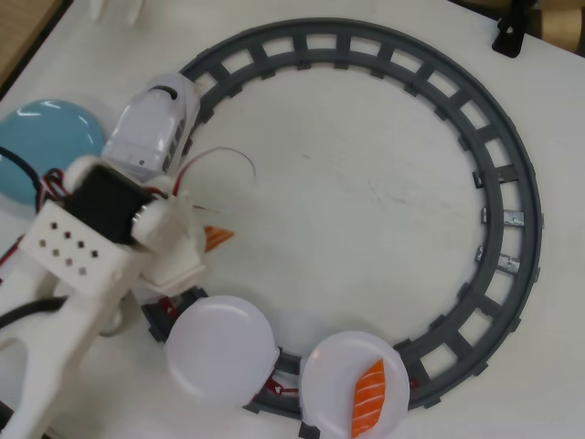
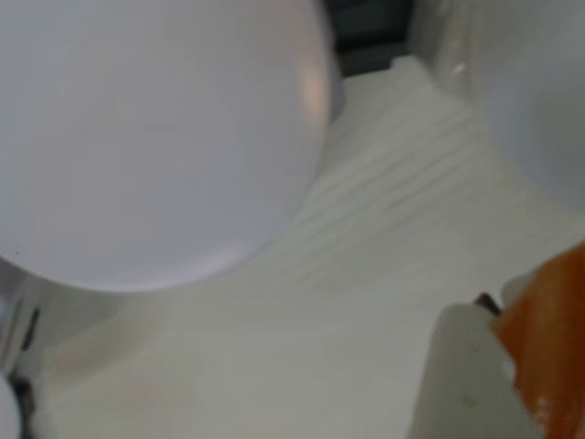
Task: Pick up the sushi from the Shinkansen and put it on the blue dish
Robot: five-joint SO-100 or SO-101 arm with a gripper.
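Jaws: we find them pinching the sushi (image 1: 218,237), orange tip protruding beside the gripper (image 1: 208,240), above the surface (image 1: 366,183) inside the track (image 1: 512,183). Shinkansen (image 1: 155,123) just behind. Blue dish (image 1: 41,146) left in overhead view. Two white plates (image 1: 219,347); one bears salmon (image 1: 367,398).

White table (image 1: 366,192); track ring (image 1: 512,183); blue dish (image 1: 41,146)
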